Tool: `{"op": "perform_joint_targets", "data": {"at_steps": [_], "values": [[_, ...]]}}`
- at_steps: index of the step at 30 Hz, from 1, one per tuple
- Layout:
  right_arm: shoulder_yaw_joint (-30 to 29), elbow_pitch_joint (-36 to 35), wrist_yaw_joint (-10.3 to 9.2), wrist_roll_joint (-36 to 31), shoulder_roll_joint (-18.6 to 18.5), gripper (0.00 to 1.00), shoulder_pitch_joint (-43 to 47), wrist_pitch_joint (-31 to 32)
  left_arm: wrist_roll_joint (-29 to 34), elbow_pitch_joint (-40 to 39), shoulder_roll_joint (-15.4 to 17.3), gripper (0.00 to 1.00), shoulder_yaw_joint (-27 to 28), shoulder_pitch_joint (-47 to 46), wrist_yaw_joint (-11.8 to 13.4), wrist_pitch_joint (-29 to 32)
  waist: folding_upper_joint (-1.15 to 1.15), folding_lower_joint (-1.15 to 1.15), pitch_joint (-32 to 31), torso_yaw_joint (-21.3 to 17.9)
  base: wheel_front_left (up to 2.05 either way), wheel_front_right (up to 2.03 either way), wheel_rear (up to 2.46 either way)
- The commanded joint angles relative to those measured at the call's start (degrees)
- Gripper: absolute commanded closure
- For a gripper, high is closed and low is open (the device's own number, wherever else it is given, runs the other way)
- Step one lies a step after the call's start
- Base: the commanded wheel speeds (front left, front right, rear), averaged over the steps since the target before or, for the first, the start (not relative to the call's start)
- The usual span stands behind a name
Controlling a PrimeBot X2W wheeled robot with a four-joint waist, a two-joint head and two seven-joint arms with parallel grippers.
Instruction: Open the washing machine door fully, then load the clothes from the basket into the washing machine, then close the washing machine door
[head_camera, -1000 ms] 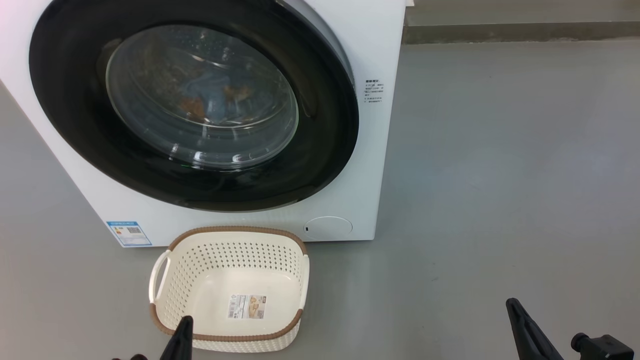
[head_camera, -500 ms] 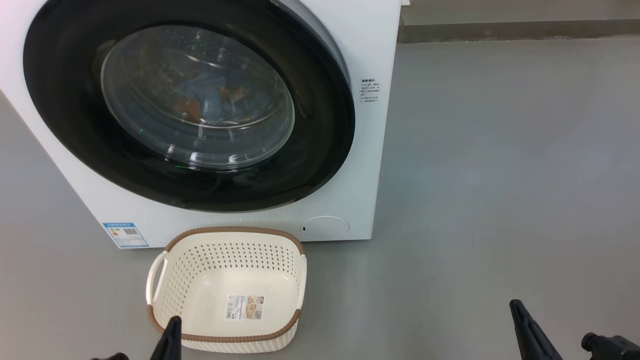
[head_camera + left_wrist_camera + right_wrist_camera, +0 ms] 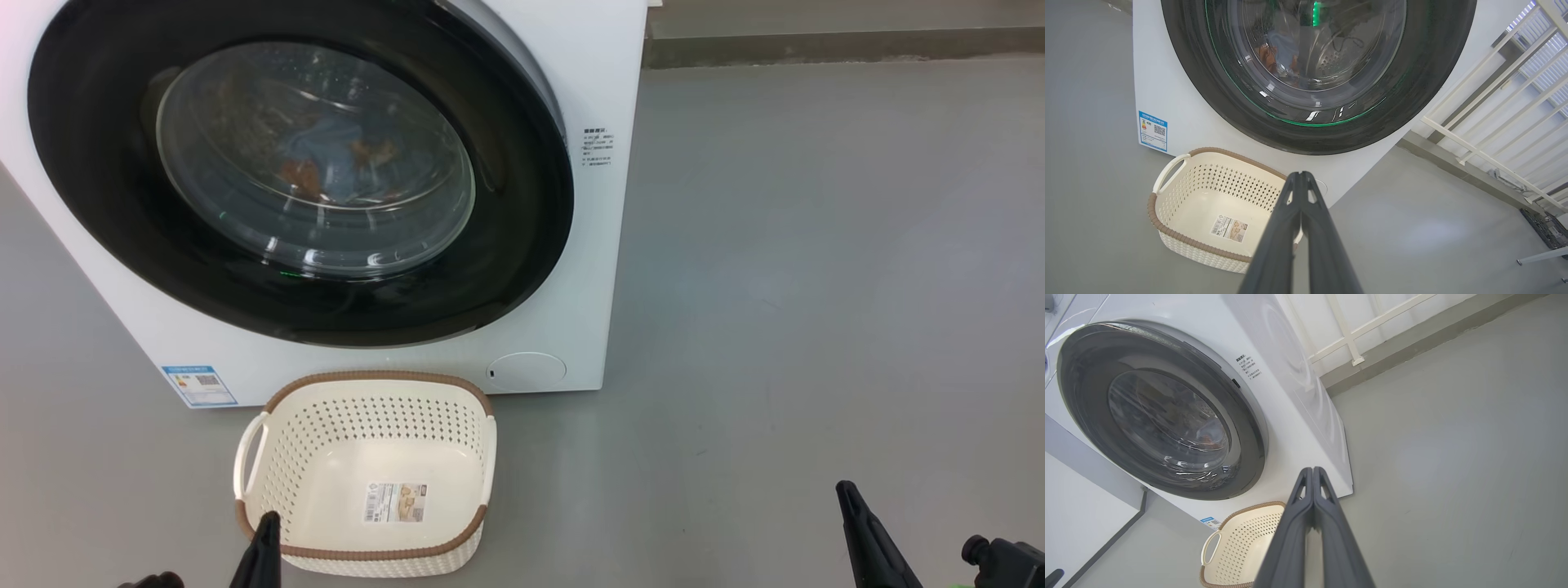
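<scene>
Hanging low with nothing in them, the left gripper (image 3: pixel 1301 175) and the right gripper (image 3: pixel 1312 469) each have their two long dark fingers pressed together. Just ahead of the left one sits the small cream-white perforated plastic basket (image 3: pixel 1216 188), empty. Beyond it the large round glossy black washing machine door (image 3: pixel 302 233) looks flush against the big white boxy washing machine (image 3: pixel 596 245). The light blue, orange-printed clothes (image 3: pixel 331 155) lie behind its glass, so the job seems done and neither arm has reason to reach.
</scene>
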Motion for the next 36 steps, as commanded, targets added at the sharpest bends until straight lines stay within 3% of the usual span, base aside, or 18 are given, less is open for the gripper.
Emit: {"op": "perform_joint_targets", "data": {"at_steps": [1, 36], "values": [[-0.16, -0.97, 0.02, 2.18, -0.51, 1.00, -2.31, 0.47, -1.79, -0.78, 0.32, 1.00, 1.37, -2.73, -0.57, 0.31, 0.00, 0.00, 0.01, -0.06, 0.00, 0.00, 0.00], [-1.37, 2.46, 0.04, 23.27, 0.22, 1.00, -6.59, 4.94, -21.42, 0.96, -1.03, 1.00, 6.68, -5.61, -2.15, 5.13, 0.00, 0.00, 0.29, -1.35, 0.00, 0.00, 0.00]]}}
